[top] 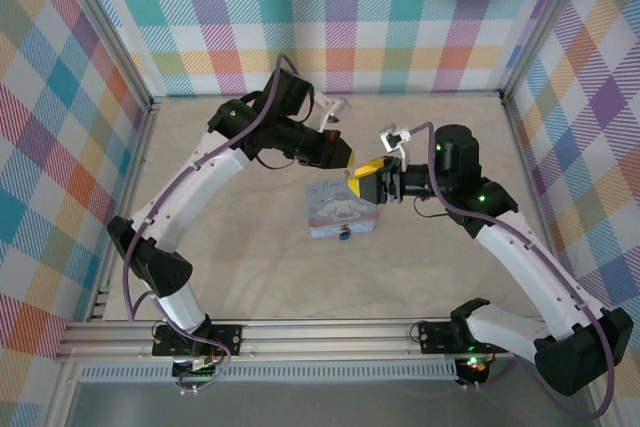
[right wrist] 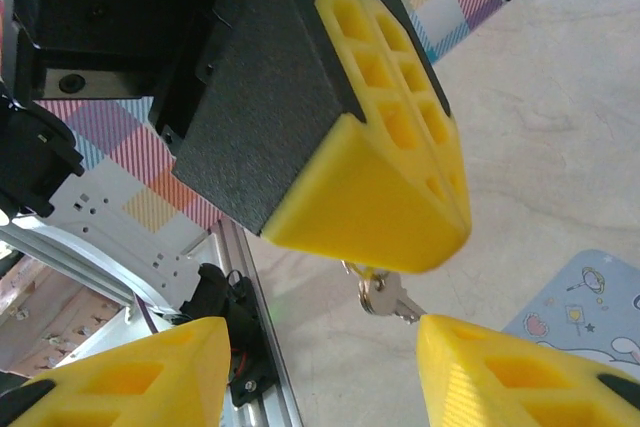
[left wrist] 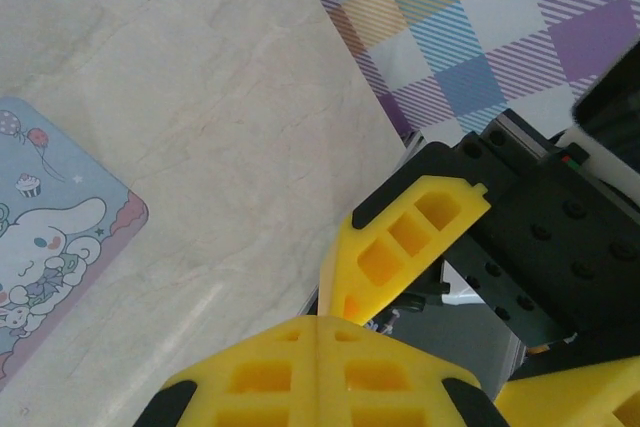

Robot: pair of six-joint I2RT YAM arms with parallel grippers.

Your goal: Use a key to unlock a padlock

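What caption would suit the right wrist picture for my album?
Left gripper, shut, dangles the key before the open right gripper; tin in the corner.

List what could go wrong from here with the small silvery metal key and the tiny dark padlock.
1. The small silvery metal key dangles from the very tips of the shut left gripper; it may slip or swing.
2. The open right gripper flanks it closely, so closing could knock it free.
3. The tiny dark padlock hangs unheld on the light-blue tin and may swing when pushed.
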